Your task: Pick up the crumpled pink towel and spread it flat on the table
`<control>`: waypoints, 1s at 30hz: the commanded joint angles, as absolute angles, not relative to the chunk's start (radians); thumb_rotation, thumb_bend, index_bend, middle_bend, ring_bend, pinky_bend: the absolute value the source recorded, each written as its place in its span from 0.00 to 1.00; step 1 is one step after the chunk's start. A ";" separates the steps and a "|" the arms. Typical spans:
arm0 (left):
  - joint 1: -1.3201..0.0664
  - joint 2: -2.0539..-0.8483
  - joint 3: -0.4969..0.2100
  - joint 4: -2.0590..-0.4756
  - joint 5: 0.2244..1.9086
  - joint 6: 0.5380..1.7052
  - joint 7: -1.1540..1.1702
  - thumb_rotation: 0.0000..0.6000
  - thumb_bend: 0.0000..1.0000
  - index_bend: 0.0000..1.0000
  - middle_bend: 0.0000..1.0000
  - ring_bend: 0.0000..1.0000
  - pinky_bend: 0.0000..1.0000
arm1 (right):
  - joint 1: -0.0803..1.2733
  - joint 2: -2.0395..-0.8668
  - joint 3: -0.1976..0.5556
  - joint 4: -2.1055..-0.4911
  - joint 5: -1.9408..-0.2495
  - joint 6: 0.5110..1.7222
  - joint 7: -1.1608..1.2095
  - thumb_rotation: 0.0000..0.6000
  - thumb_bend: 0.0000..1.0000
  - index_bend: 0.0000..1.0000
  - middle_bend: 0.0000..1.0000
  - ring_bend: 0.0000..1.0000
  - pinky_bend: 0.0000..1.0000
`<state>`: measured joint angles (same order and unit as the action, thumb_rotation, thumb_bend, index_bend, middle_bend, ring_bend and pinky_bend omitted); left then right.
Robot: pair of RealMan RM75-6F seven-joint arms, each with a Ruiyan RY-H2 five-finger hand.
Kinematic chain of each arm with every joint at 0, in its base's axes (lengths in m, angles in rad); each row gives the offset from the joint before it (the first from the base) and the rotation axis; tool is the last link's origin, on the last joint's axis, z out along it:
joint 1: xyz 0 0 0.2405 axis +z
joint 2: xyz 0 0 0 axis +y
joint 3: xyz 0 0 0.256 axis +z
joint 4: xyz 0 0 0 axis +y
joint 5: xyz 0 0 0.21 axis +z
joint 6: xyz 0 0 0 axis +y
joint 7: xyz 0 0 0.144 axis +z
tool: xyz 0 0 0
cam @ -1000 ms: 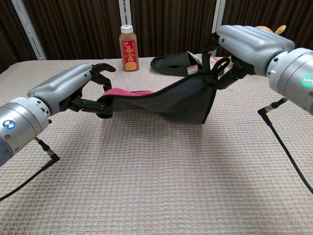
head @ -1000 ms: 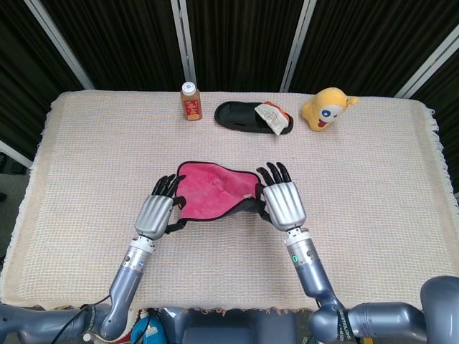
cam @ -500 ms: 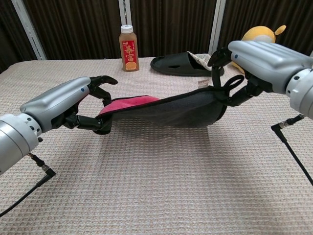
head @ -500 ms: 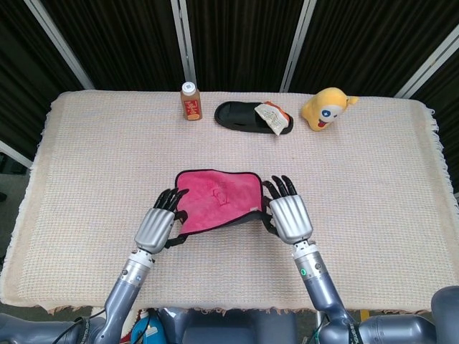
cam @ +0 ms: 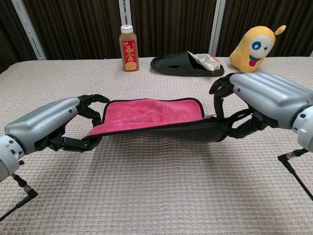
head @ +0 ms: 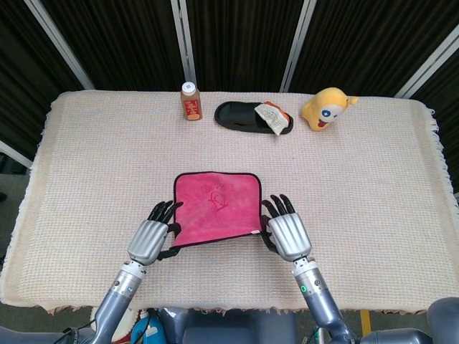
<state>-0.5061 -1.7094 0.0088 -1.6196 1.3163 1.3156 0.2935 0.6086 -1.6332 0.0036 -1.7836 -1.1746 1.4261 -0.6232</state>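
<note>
Pink towel (head: 215, 208) stretched almost square between the two hands, its far edge lying on the table (head: 373, 179) or just above it, its near edge held up off the cloth, as the chest view shows by the dark underside and the shadow beneath. The left hand (head: 149, 240) pinches the towel's near left corner, fingers curled round the hem; the right hand (head: 288, 235) pinches the near right corner in the same way. Beyond the towel's far edge, well apart from it, stand the bottle (head: 190, 101), the black slipper (head: 251, 116) and the yellow plush toy (head: 326, 107)

Step in hand, as judged: lowering the near edge to finish the spread. It is done best by keeping both corners level and the hem taut while the hands sink together toward the table, so that no slack folds under; the pinch should be let go only once the near edge rests on the cloth, and the fingers drawn out sideways or toward the robot rather than upward, lest a corner lift or drag with them

Compared with a second ago: the towel hung then as a sagging, half-folded band, with the right hand high and the left low; it is now opened out flat with its pink face up. Both hands have drawn back toward the robot and come down to nearly equal height, and the toy, formerly hidden behind the right hand in the chest view, is now plainly seen
</note>
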 commanded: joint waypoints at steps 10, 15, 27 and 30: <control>-0.478 -1.738 0.026 -1.610 1.332 1.277 0.297 1.00 0.54 0.60 0.07 0.00 0.00 | 0.563 -1.655 -0.009 -1.750 -1.213 1.389 -0.606 1.00 0.57 0.65 0.23 0.12 0.11; -0.470 -1.749 0.025 -1.602 1.337 1.262 0.304 1.00 0.54 0.60 0.07 0.00 0.00 | 0.546 -1.662 -0.012 -1.737 -1.229 1.371 -0.599 1.00 0.57 0.65 0.23 0.12 0.11; -0.460 -1.752 0.031 -1.598 1.337 1.215 0.315 1.00 0.53 0.59 0.06 0.00 0.00 | 0.514 -1.677 -0.026 -1.716 -1.253 1.336 -0.618 1.00 0.57 0.65 0.23 0.12 0.11; -0.458 -1.745 0.034 -1.604 1.339 1.203 0.323 1.00 0.53 0.58 0.06 0.00 0.00 | 0.511 -1.675 -0.020 -1.717 -1.255 1.323 -0.624 1.00 0.57 0.65 0.23 0.12 0.11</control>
<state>-0.4588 -1.7464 0.0334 -1.6024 1.3385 1.2044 0.3221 0.5126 -1.6758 -0.0213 -1.7166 -1.2541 1.3248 -0.6223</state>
